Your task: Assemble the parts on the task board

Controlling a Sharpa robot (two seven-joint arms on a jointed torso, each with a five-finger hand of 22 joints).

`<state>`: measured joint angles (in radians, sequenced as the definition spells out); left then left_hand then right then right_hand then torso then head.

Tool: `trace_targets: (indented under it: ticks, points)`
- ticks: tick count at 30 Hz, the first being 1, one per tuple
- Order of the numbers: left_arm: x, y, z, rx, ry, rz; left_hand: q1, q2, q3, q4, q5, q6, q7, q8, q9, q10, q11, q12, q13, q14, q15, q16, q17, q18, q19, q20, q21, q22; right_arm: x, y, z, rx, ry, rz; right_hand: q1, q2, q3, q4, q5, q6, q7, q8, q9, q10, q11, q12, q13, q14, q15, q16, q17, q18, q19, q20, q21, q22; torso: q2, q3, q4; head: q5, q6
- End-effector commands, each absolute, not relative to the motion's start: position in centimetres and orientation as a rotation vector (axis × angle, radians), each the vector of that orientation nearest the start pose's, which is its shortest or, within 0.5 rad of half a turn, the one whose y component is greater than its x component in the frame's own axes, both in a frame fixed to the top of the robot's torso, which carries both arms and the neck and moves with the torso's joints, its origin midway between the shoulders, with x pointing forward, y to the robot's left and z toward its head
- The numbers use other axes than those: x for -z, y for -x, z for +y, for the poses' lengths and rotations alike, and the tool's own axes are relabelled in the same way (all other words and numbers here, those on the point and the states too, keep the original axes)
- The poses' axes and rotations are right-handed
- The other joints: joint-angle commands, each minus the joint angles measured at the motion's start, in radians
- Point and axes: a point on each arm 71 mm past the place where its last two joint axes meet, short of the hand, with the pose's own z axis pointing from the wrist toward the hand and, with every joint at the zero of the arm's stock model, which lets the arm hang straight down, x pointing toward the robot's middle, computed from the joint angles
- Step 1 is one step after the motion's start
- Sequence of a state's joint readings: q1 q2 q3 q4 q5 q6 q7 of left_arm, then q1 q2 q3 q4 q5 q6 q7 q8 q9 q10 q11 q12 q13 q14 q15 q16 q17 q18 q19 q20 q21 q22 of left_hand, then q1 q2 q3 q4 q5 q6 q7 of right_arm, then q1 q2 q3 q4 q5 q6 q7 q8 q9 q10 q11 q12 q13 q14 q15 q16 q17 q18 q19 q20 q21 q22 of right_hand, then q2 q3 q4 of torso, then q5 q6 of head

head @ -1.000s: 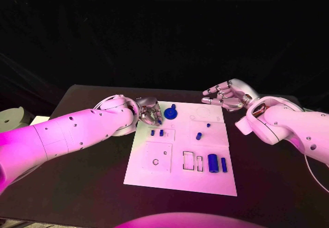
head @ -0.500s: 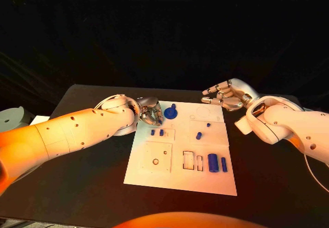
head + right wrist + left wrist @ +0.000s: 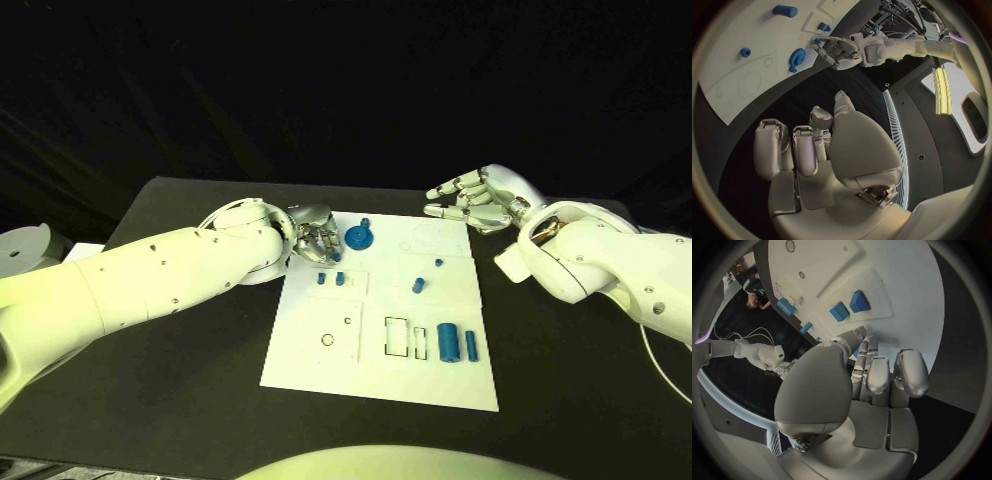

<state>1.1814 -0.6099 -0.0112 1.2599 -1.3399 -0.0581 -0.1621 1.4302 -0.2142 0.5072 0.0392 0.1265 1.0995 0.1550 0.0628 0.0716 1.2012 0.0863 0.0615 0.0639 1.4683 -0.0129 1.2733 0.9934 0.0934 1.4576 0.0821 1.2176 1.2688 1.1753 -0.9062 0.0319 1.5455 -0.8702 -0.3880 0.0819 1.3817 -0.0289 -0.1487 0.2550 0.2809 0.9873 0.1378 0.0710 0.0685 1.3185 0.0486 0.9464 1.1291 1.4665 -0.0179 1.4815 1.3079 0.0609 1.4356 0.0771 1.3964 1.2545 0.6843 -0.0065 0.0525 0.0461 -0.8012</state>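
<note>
The white task board (image 3: 378,372) lies in the middle of the black table. My left hand (image 3: 313,234) hovers over its far left corner, thumb and fingertips pinched on a small blue part (image 3: 336,256) that the fingers mostly hide. A blue gear-shaped part (image 3: 358,237) sits just beside that hand. Two small blue pieces (image 3: 330,280) lie below it, also seen as blue pieces (image 3: 849,306) in the left wrist view. My right hand (image 3: 473,203) floats past the far right corner, fingers half curled and apart, holding nothing.
Near the board's right side stand a thick blue cylinder (image 3: 449,342) and a thinner blue cylinder (image 3: 470,346). Two small blue pegs (image 3: 417,285) sit mid-board. Bare black table (image 3: 188,390) surrounds the board on all sides.
</note>
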Motion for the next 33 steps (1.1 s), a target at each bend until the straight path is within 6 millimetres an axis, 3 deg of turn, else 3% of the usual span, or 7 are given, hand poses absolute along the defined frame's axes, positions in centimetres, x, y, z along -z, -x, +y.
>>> trace_targets:
  ticks: [1, 12, 19, 25, 26, 30, 33]
  points:
    - [21.9, -52.5, 15.5, 0.622, -0.099, 1.959, -0.01, -0.001, 0.007, -0.002, -0.002, -0.019, -0.002, -0.003, -0.004, -0.015, 0.001, -0.002, -0.001, 0.007, 0.009, -0.004, -0.005, -0.009, -0.001, 0.01, -0.01, -0.004, 16.4, -48.7, -22.7, -1.026, -0.377, 1.605, 0.008, 0.005, 0.001, -0.004, 0.006, 0.008, -0.001, 0.002, 0.002, -0.003, 0.0, 0.0, 0.001, 0.079, -0.009, -0.002, 0.162, 0.006, -0.003, 0.0, -0.005, 0.001, 0.0, -0.0001, -0.0003, 0.0, -0.001]
    - [22.0, -52.7, 16.3, 0.603, -0.079, 1.954, -0.023, -0.013, 0.009, -0.009, -0.003, -0.065, -0.001, -0.002, -0.008, -0.055, 0.007, -0.002, -0.001, 0.004, 0.013, -0.005, -0.019, -0.003, -0.008, 0.015, -0.036, -0.023, 16.6, -48.8, -23.0, -1.009, -0.389, 1.623, 0.011, 0.008, -0.002, -0.006, 0.005, 0.005, 0.0, 0.0, 0.001, -0.028, 0.0, -0.053, -0.037, 0.076, -0.009, -0.011, 0.153, 0.01, -0.012, 0.0, -0.017, -0.018, 0.0, -0.0001, 0.0006, -0.002, -0.002]
    - [21.6, -52.3, 17.4, 0.66, -0.023, 1.944, -0.019, -0.008, 0.014, -0.015, 0.002, -0.065, 0.002, 0.001, -0.007, -0.068, 0.01, -0.001, -0.001, 0.004, 0.015, -0.002, -0.021, -0.001, -0.011, 0.017, -0.049, -0.034, 17.1, -49.2, -23.9, -0.898, -0.33, 1.671, 0.122, 0.05, 0.042, -0.043, -0.032, 0.012, 0.008, 0.003, 0.002, -0.239, 0.009, -0.479, -0.365, 0.052, -0.006, -0.099, 0.067, 0.03, -0.057, 0.0, -0.086, -0.119, -0.001, -0.0014, -0.0008, -0.006, -0.002]
    - [20.5, -51.7, 18.4, 0.902, 0.191, 1.843, -0.02, 0.0, 0.021, -0.017, 0.009, -0.056, 0.007, 0.005, -0.005, -0.073, 0.013, 0.001, 0.0, 0.003, 0.018, 0.0, -0.023, 0.009, -0.026, 0.02, -0.097, -0.071, 17.5, -49.4, -24.5, -0.733, -0.152, 1.715, 0.199, 0.036, 0.091, -0.064, -0.053, 0.054, 0.009, 0.013, 0.004, -0.251, 0.019, -0.661, -0.56, 0.05, 0.002, -0.131, 0.035, 0.033, -0.057, 0.006, -0.101, -0.136, -0.002, -0.0011, 0.0021, -0.018, 0.0]
    - [20.2, -51.7, 18.5, 0.96, 0.244, 1.814, -0.021, 0.004, 0.024, -0.017, 0.009, -0.053, 0.009, 0.006, -0.004, -0.072, 0.014, 0.002, 0.0, 0.002, 0.019, -0.002, -0.028, 0.014, -0.034, 0.021, -0.118, -0.088, 17.6, -49.4, -24.5, -0.702, -0.113, 1.72, 0.21, 0.032, 0.101, -0.067, -0.054, 0.065, 0.007, 0.014, 0.004, -0.244, 0.019, -0.689, -0.596, 0.05, 0.002, -0.134, 0.033, 0.033, -0.055, 0.006, -0.1, -0.135, -0.003, -0.0013, 0.0028, -0.022, 0.001]
    - [19.1, -51.4, 19.5, 1.28, 0.702, 1.628, -0.036, 0.023, 0.032, -0.013, 0.011, -0.03, 0.013, 0.01, -0.003, -0.066, 0.017, 0.017, 0.002, -0.106, 0.025, -0.152, -0.272, 0.067, -0.161, 0.029, -0.407, -0.307, 18.2, -49.1, -24.2, -0.522, 0.118, 1.751, 0.225, 0.0, 0.147, -0.059, -0.093, 0.103, -0.011, 0.011, 0.002, -0.191, 0.012, -0.784, -0.752, 0.052, 0.0, -0.148, 0.018, 0.032, -0.049, 0.006, -0.104, -0.138, -0.001, -0.0021, 0.0003, -0.046, 0.005]
    - [19.0, -51.2, 20.2, 1.415, 1.007, 1.526, -0.056, 0.025, 0.017, -0.007, 0.021, -0.02, 0.015, 0.013, -0.002, -0.031, 0.011, 0.039, 0.006, -0.142, 0.023, -0.191, -0.334, 0.083, -0.204, 0.027, -0.501, -0.376, 18.6, -48.8, -23.7, -0.435, 0.228, 1.762, 0.224, -0.019, 0.18, -0.049, -0.126, 0.114, -0.018, 0.002, 0.0, -0.167, 0.007, -0.814, -0.822, 0.054, -0.003, -0.154, 0.011, 0.033, -0.046, 0.002, -0.107, -0.14, 0.0, -0.0025, -0.0013, -0.053, 0.007]
